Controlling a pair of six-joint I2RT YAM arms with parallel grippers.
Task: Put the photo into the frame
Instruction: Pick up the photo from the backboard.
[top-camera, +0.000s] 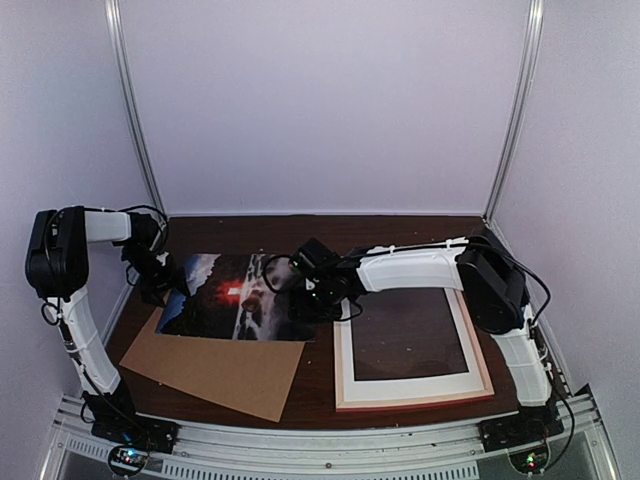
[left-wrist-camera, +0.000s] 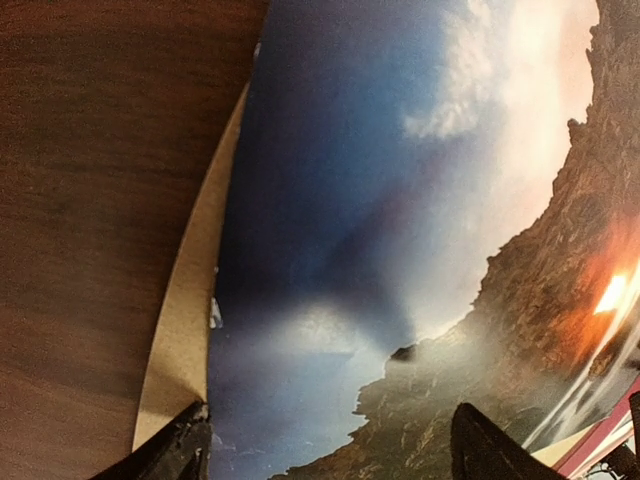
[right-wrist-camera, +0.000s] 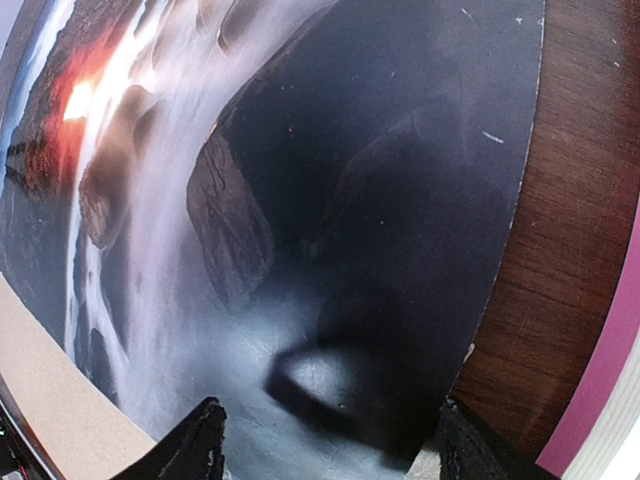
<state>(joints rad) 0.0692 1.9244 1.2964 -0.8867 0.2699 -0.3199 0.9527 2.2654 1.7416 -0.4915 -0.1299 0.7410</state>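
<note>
The photo (top-camera: 235, 297), a dark print with a red-orange glow, lies flat on the table left of centre, its near edge over a brown cardboard board (top-camera: 215, 370). The frame (top-camera: 420, 403), pink-rimmed, lies flat to its right. My left gripper (top-camera: 160, 275) hangs over the photo's left edge, open. In the left wrist view one fingertip (left-wrist-camera: 175, 455) is above the cardboard and the other above the photo (left-wrist-camera: 400, 200). My right gripper (top-camera: 310, 290) hovers over the photo's right edge, open. Its fingertips (right-wrist-camera: 195, 445) straddle the photo's dark corner (right-wrist-camera: 300, 200), with nothing between them.
A white mat border (top-camera: 345, 360) shows inside the frame around a dark centre. Bare brown table (right-wrist-camera: 560, 250) separates the photo from the frame's pink rim (right-wrist-camera: 605, 370). White walls and metal posts close in the back and sides.
</note>
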